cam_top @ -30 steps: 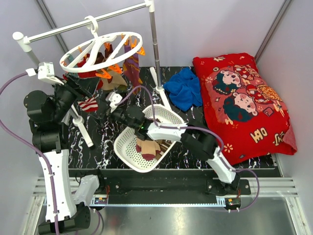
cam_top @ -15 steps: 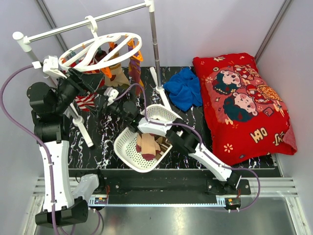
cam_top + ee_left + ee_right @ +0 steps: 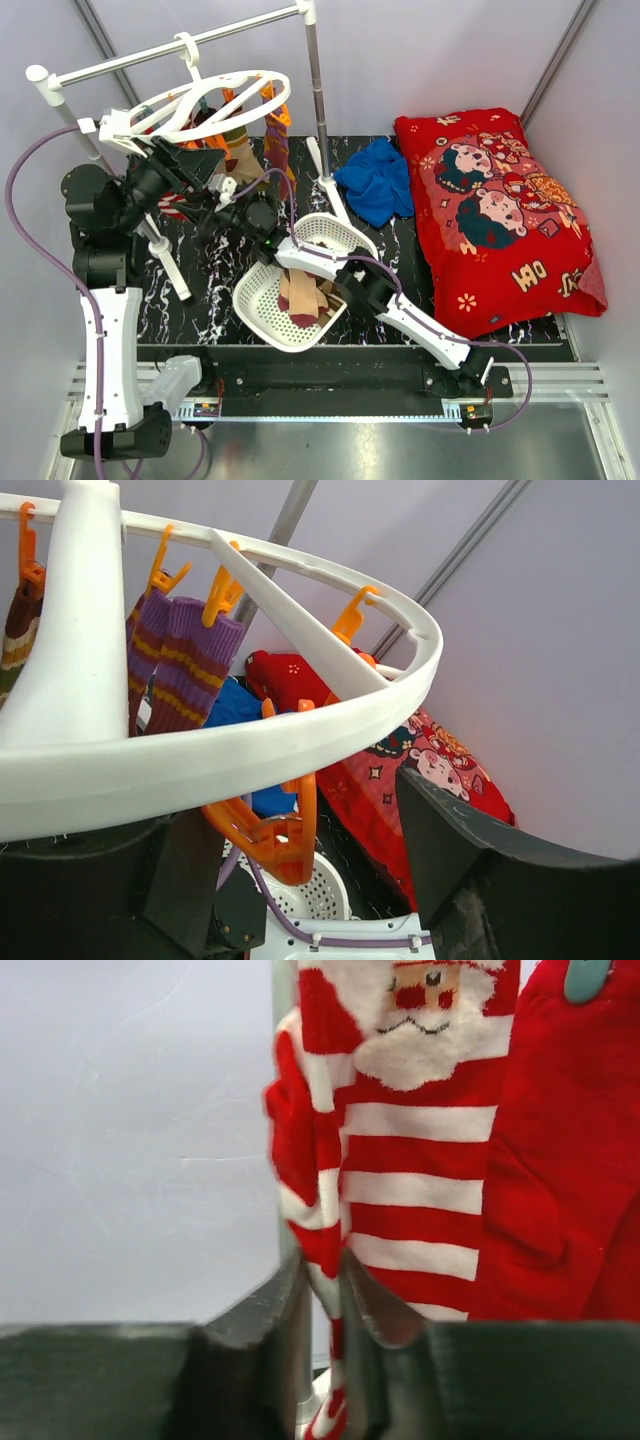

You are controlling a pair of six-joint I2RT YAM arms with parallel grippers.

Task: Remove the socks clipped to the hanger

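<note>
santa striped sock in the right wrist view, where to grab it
Pinch the lower left edge of the santa striped sock, coming up from below: it hangs straight down as a thin flat sheet, so the jaws close across it. The right gripper sits on that edge.

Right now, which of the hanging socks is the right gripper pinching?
The red-and-white striped Santa sock: its edge sits between the right gripper's fingers. The purple striped socks hang untouched from orange clips.
</note>
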